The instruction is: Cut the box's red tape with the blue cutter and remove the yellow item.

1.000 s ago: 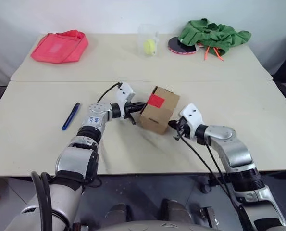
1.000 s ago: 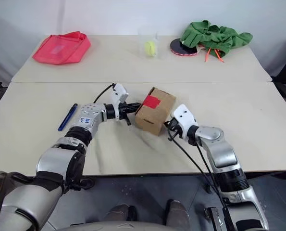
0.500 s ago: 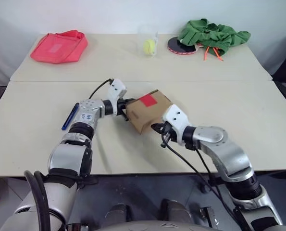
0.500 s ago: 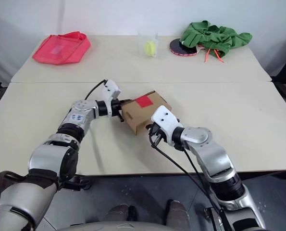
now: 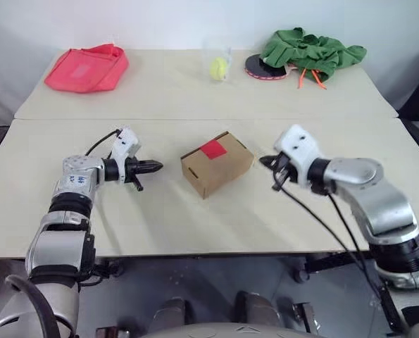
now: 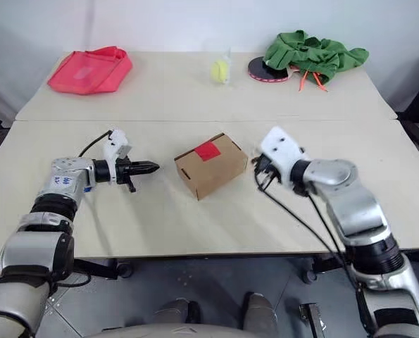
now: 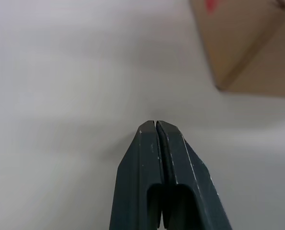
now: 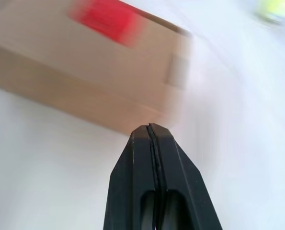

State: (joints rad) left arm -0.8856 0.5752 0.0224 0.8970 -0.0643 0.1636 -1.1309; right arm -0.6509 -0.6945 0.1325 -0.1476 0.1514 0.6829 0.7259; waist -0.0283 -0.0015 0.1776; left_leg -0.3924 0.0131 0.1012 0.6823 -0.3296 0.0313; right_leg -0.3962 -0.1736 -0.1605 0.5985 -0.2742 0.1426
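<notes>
The box, a small brown carton, lies flat on the near table with the red tape facing up on its top. My left gripper is shut and empty, pointing at the box from its left with a gap between them. My right gripper is shut and empty too, hovering just off the box's right end. In the left wrist view the shut fingertips aim toward a corner of the box. The right wrist view has the box close ahead. The blue cutter and the yellow item are hidden.
On the far table lie a red-pink cloth bag, a clear cup holding a yellow-green ball, a black disc and a green cloth heap. A seam divides the two tables.
Both grippers have let go of the box's ends and drawn away, the left one to the left, the right one up and to the right. The box now rests level.
</notes>
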